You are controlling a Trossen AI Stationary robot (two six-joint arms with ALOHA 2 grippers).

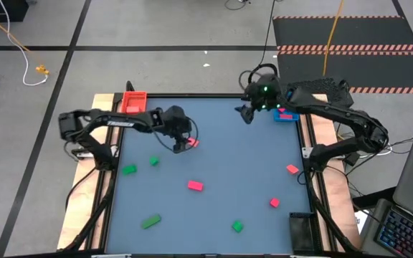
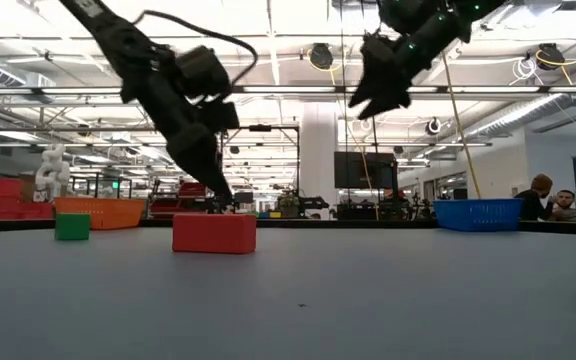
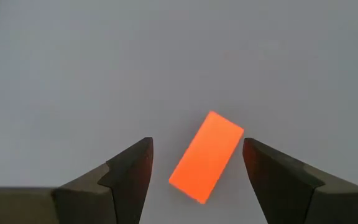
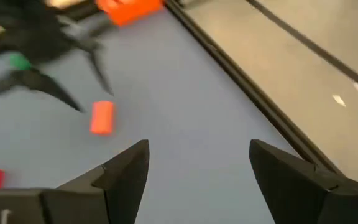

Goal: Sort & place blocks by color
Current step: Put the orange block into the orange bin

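I had the left end effector (image 3: 196, 169) down over the salmon-red block (image 3: 205, 157) at 10 o'clock of the surface (image 1: 214, 154), fingers spread either side, not yet gripping. Right end effector (image 1: 245, 113) hung released and empty at 1 o'clock, beside the blue tray (image 1: 286, 115).

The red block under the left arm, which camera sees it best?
The left wrist view: the red block fills the gap between the open left fingers. The high view shows a speck; the low view, a nearer red block hiding it; the right wrist view, it far off.
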